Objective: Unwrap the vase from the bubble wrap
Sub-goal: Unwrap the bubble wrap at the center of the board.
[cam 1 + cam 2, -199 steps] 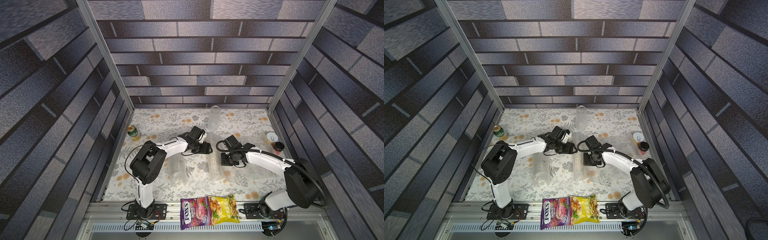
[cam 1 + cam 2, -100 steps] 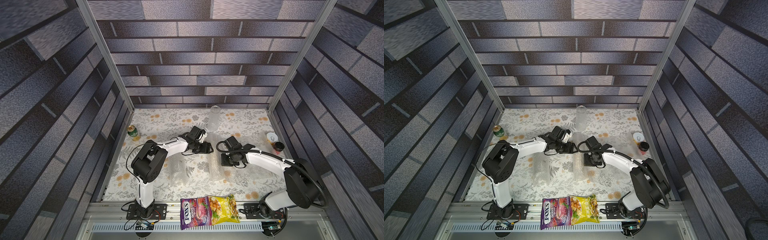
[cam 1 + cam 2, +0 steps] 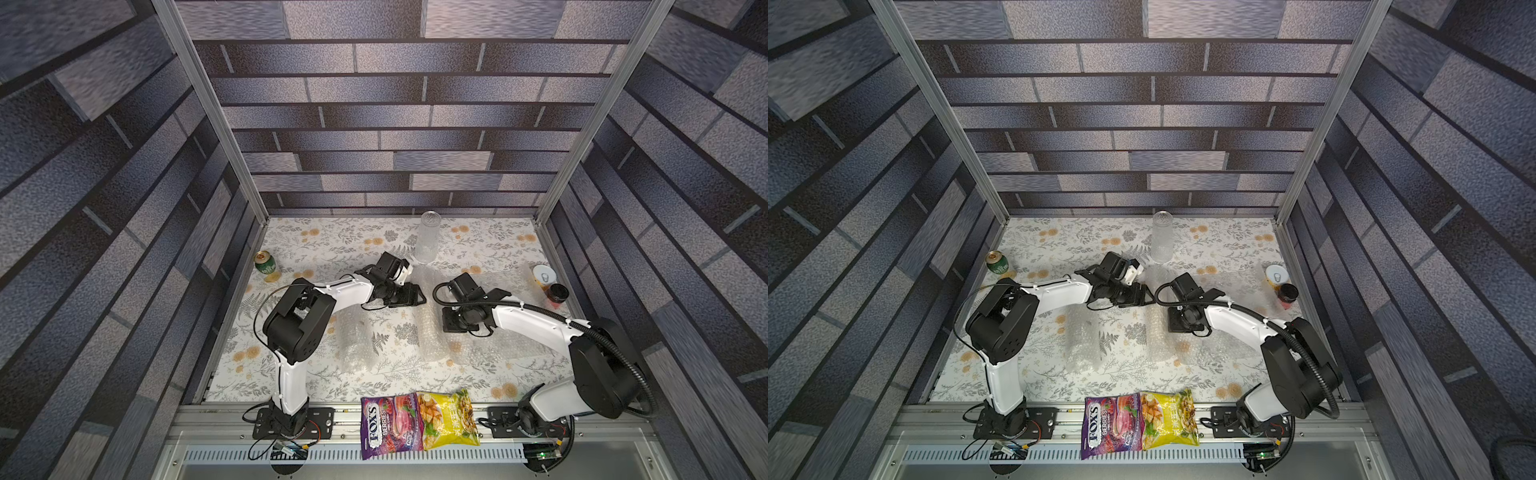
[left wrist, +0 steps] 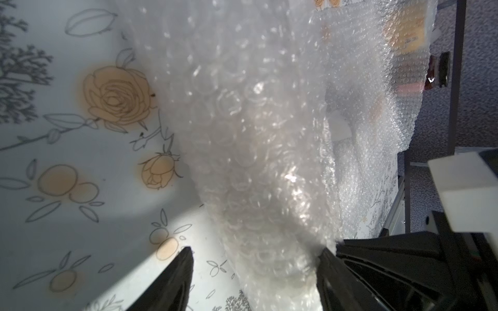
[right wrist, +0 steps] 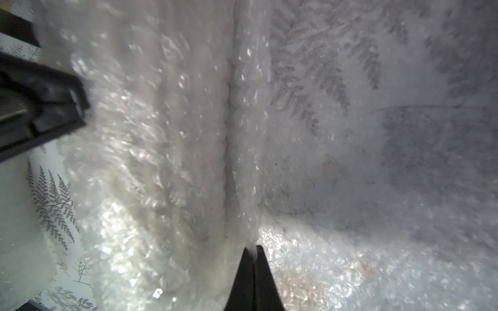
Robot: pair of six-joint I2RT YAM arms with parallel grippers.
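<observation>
wrap: bubble wrap (image 3: 432,336) roll lies mid-counter (image 3: 374,232), loose sheet spread right | left fingers (image 4: 177,282): parted astride the roll's far part, not clenched | right fingers (image 5: 265,277): clenched on a wrap fold | risk: pulling while the roll is unpinned drags it whole; the vase, upright behind it, could tumble over

The floral table (image 3: 316,245) carries a green can (image 3: 264,263) at 10 o'clock, an upright clear glass vase (image 3: 429,243) at 12, a lidded cup (image 3: 543,276) beside a dark jar (image 3: 557,293) at 2, bubble wrap (image 3: 353,345) from the centre toward 4, and two snack bags (image 3: 419,422) overhanging at 6.
</observation>
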